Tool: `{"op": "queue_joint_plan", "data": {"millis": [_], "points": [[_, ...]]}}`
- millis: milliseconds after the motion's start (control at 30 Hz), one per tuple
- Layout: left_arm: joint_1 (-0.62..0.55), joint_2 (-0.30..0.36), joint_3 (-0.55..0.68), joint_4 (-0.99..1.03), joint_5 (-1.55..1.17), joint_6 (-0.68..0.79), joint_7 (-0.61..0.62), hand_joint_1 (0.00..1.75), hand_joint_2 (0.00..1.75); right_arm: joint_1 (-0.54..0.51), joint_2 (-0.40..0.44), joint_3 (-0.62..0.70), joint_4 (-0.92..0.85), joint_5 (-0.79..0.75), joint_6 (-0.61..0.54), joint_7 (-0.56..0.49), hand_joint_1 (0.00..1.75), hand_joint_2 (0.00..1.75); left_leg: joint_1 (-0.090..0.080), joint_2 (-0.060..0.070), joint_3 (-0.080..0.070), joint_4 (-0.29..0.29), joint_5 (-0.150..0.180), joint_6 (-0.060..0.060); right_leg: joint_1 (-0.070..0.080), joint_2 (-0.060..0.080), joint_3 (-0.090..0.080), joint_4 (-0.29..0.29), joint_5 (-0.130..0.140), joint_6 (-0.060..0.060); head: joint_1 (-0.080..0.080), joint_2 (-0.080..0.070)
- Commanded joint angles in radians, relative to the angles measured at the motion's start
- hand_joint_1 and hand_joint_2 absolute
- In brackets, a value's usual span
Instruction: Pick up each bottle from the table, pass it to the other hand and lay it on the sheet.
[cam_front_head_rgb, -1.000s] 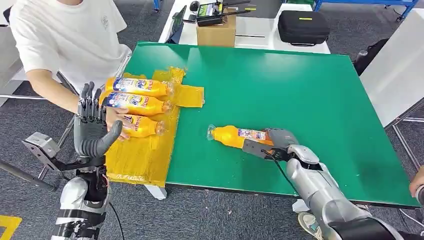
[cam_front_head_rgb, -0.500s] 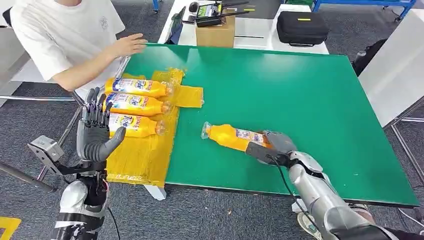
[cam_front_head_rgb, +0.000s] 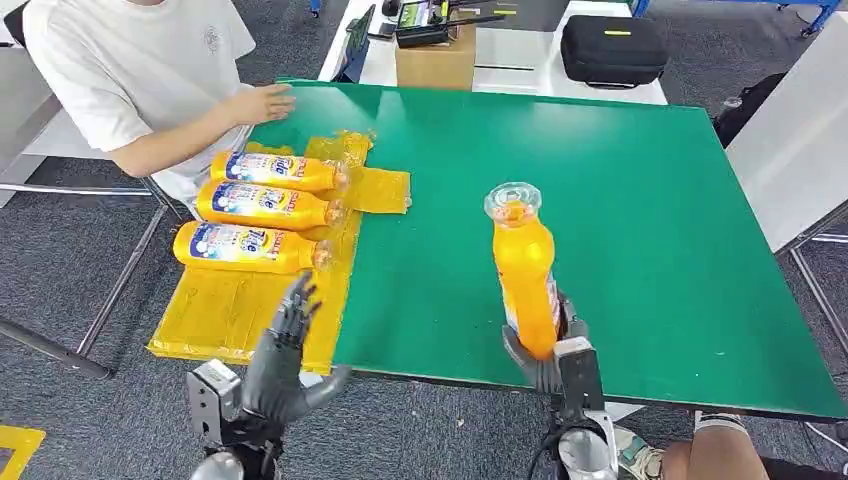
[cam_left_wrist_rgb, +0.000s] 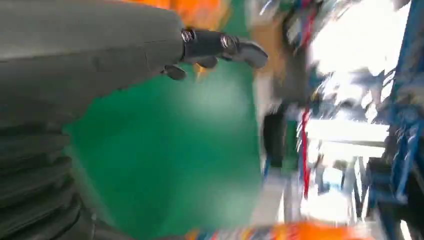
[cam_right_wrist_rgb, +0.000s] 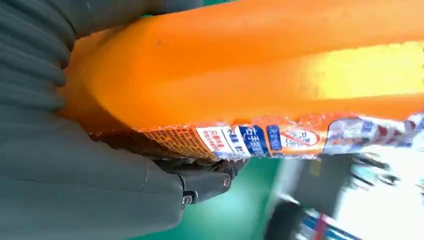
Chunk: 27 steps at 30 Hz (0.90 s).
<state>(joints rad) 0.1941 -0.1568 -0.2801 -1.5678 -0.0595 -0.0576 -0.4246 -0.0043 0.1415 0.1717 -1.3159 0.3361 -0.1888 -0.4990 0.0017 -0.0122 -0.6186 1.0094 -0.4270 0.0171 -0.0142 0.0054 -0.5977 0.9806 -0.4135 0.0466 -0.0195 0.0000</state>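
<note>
- Orange bottle (cam_front_head_rgb: 524, 270) stands upright in the right hand (cam_front_head_rgb: 545, 358), gripped at its base above the green surface (cam_front_head_rgb: 640, 200).
- Left hand (cam_front_head_rgb: 285, 355) is spread, holding nothing.
- Three bottles (cam_front_head_rgb: 255, 205) lie on the yellow sheet (cam_front_head_rgb: 240, 315).

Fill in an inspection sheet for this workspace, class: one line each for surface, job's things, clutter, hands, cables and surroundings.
Surface: green table, with a yellow sheet over its left edge.
Job's things: three bottles lie side by side on the sheet; a fourth bottle is held upright above the table's near edge.
Clutter: nothing seen on the green top.
Hands: right hand grips the fourth bottle's lower end; left hand is open, fingers spread, near the sheet's corner.
Cables: one dark cable by the right wrist.
Surroundings: a person sits at the far left corner; a cardboard box and black case sit on a white table behind.
</note>
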Motion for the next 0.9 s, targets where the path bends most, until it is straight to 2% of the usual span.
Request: {"op": "queue_joint_plan", "data": {"millis": [33,200,367,400,467,533,767,867,900], "points": [[-0.029,0.013,-0.129,0.191,0.011,-0.010,-0.059,0.00,1.75,0.081,0.011,0.025,-0.241,-0.017,0.007,-0.032,1.75,1.75,0.000,0.002,0.007,0.000,-0.003,-0.001,0.000,0.000,0.007,0.000,-0.002,-0.002,0.000,0.000],[-0.055,0.006,-0.141,0.178,-0.040,0.004,-0.088,0.00,1.75,0.098,0.017,0.108,-0.239,-0.008,0.052,-0.004,1.75,1.75,0.000,0.000,0.006,0.000,-0.002,-0.001,0.000,-0.002,0.005,0.000,-0.002,-0.002,0.000,0.000],[-0.077,-0.007,-0.179,0.147,0.034,-0.064,-0.091,0.00,1.75,0.077,0.032,0.250,-0.095,0.097,-0.012,-0.042,1.75,1.75,0.001,0.003,0.006,-0.001,-0.001,-0.001,0.001,0.001,0.005,-0.001,0.000,-0.001,0.000,0.000],[-0.088,-0.011,-0.186,0.162,0.172,-0.146,-0.032,0.00,1.75,0.054,0.023,0.302,-0.055,0.100,-0.003,-0.042,1.75,1.75,0.001,0.005,0.008,-0.001,-0.002,-0.001,0.002,0.002,0.006,-0.001,-0.001,-0.002,0.000,0.000],[-0.109,-0.012,-0.202,0.179,0.171,-0.122,-0.046,0.00,1.75,0.021,0.011,0.368,0.009,0.130,0.026,-0.027,1.75,1.75,0.001,0.004,0.008,-0.001,-0.002,-0.001,0.001,0.001,0.007,-0.001,0.000,-0.002,0.000,0.000],[-0.136,-0.017,-0.201,0.193,0.203,-0.137,-0.038,0.00,1.75,-0.009,-0.004,0.439,0.085,0.204,0.007,-0.041,1.75,1.75,0.001,0.005,0.009,-0.002,-0.002,-0.001,0.001,0.002,0.007,-0.002,0.000,-0.002,0.000,0.000],[-0.158,-0.048,-0.149,0.160,0.195,-0.069,-0.026,0.00,1.75,-0.032,0.015,0.517,0.194,0.208,-0.003,-0.038,1.75,1.75,0.001,0.003,0.005,-0.002,0.000,-0.001,0.001,0.001,0.005,-0.001,0.000,-0.001,0.000,0.000],[-0.165,-0.048,-0.151,0.146,0.219,-0.085,-0.017,0.00,1.75,-0.039,0.010,0.513,0.207,0.201,-0.003,-0.035,1.75,1.75,0.001,0.003,0.009,-0.002,-0.001,-0.001,0.001,0.001,0.008,-0.002,-0.001,-0.002,0.000,0.000],[-0.166,-0.041,-0.159,0.140,0.244,-0.114,-0.018,0.00,1.75,-0.039,0.008,0.510,0.206,0.195,-0.002,-0.035,1.75,1.75,0.001,0.003,0.004,-0.001,0.000,0.000,0.001,0.000,0.004,-0.001,0.001,-0.001,0.000,0.000]]}}
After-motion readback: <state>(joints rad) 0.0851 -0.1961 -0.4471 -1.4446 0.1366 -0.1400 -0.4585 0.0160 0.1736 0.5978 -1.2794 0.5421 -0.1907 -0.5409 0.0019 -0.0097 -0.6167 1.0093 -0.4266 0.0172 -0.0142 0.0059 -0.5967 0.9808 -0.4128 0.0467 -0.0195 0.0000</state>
